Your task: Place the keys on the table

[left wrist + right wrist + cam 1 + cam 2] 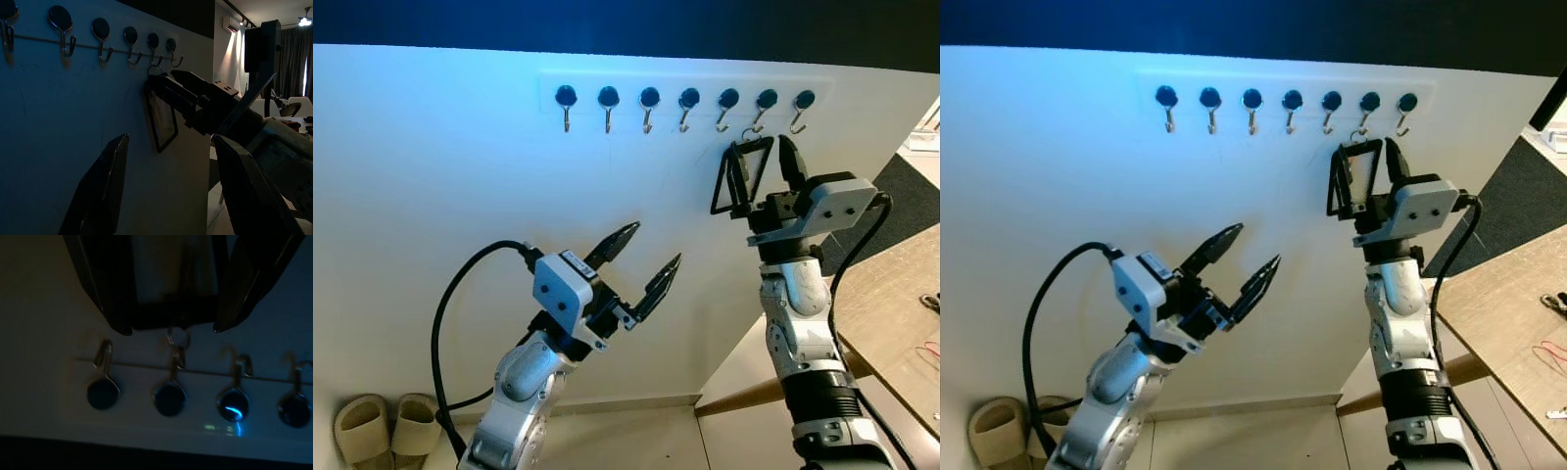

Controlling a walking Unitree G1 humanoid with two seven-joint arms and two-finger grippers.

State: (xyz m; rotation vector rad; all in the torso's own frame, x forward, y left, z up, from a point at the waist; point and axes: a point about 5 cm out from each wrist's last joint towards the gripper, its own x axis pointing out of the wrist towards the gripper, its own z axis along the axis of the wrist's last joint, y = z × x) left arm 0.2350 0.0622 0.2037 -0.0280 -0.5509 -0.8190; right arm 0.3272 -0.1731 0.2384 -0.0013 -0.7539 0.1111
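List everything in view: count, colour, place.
Hooks: seven, dark round heads with metal hooks, in a row high on the white wall.
Key holder: one, black frame, hanging by a ring from the sixth hook from the left.
Table: one, brown wood, at right.
Slippers: two, beige, on the floor at lower left.
Right gripper: one, black fingers, raised around the key holder.
Left gripper: one, black fingers, open, lower, left of it.
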